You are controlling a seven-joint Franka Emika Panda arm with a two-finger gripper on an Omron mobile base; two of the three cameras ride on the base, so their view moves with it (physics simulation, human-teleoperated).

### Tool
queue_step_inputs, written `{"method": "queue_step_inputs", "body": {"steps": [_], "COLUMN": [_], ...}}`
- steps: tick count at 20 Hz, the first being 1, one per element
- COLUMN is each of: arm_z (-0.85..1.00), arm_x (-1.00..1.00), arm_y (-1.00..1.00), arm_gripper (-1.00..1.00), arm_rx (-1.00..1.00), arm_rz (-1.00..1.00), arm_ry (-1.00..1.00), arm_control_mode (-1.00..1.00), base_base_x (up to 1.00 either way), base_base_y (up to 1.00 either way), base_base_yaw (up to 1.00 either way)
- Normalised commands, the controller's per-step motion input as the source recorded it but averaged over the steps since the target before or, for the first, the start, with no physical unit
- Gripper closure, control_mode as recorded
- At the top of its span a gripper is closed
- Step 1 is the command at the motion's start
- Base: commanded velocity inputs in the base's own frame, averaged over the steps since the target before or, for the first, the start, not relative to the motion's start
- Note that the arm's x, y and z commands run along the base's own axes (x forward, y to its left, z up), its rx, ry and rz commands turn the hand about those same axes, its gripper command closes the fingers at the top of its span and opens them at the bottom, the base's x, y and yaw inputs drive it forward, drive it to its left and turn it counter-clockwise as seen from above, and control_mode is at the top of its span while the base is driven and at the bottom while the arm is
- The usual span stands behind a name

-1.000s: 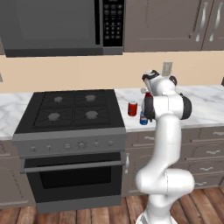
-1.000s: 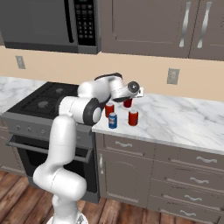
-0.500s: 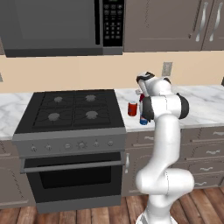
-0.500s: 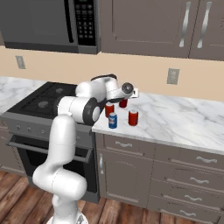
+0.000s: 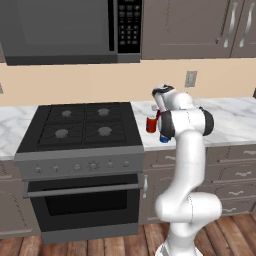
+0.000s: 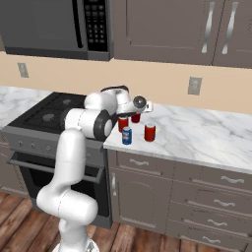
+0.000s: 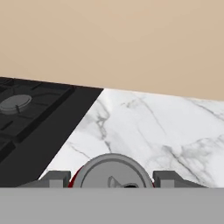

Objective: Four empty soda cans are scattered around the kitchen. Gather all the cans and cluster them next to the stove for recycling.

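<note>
My gripper (image 6: pixel 136 113) is shut on a red soda can (image 6: pixel 136 118), held low over the marble counter just right of the stove (image 6: pixel 47 115). In the hand view the can's silvery top (image 7: pixel 116 173) sits between my two fingertips (image 7: pixel 54 178), with the stove's black top (image 7: pixel 30 118) to the left. Two more red soda cans (image 6: pixel 123 123) (image 6: pixel 149 132) and a blue can (image 6: pixel 127 135) stand close together near the counter's front edge. In the left base view one red can (image 5: pixel 151 124) and the blue can (image 5: pixel 164 139) show beside the arm.
A dark microwave (image 5: pixel 65 30) hangs above the stove, with brown cabinets (image 6: pixel 197 29) beside it. The beige wall (image 7: pixel 113 39) rises right behind the counter (image 6: pixel 206 133), which stretches away to the right. A wall outlet (image 6: pixel 195 85) sits above it.
My gripper has carried the red can a little to the left, toward the stove and the other cans. The cans standing on the counter have not moved.
</note>
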Motion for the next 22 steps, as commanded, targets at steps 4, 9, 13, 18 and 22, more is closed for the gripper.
{"method": "queue_step_inputs", "body": {"steps": [4,9,13,18,22], "arm_z": [-0.29,-0.23,-0.21,-0.23,-0.22], "arm_x": [0.02,0.02,0.06,0.09,0.1], "arm_y": [0.01,0.0,0.0,0.0,0.0], "arm_gripper": [1.0,1.0,1.0,1.0,1.0], "arm_rx": [-0.01,-0.02,-0.02,0.0,0.0], "arm_rz": [0.0,0.0,0.0,0.0,0.0], "arm_ry": [-0.01,-0.02,-0.02,-0.01,0.0], "arm_control_mode": [-1.0,-1.0,-1.0,-1.0,-1.0], "base_base_x": [0.0,0.0,0.0,0.0,0.0], "base_base_y": [0.0,0.0,0.0,0.0,0.0], "base_base_yaw": [0.0,0.0,0.0,0.0,0.0]}}
